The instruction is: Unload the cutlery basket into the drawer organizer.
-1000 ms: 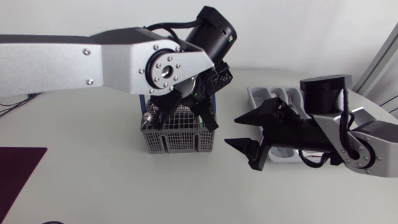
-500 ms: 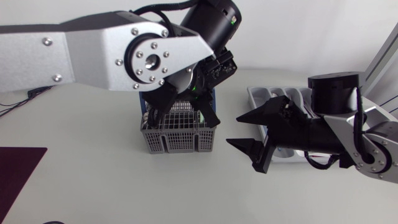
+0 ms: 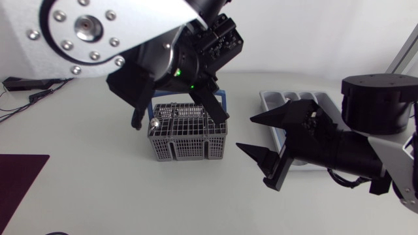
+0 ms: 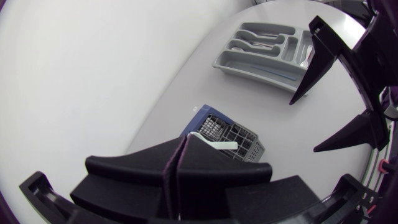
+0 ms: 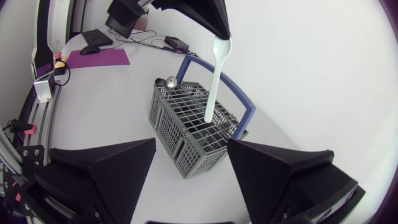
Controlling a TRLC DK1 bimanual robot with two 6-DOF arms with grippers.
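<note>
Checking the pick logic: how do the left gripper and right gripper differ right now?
The left gripper is shut on a pale spoon; the right gripper is open and holds nothing. The left gripper hangs above the cutlery basket; the right gripper is beside it, between the basket and the drawer organizer. Both are matte black with broad wedge fingers.

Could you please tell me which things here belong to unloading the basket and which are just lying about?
Part of the job:
cutlery basket
drawer organizer
pale spoon, held by the left gripper over the basket
metal utensil in the basket
right gripper, open beside the basket

Just lying about:
purple mat
black box with cables
</note>
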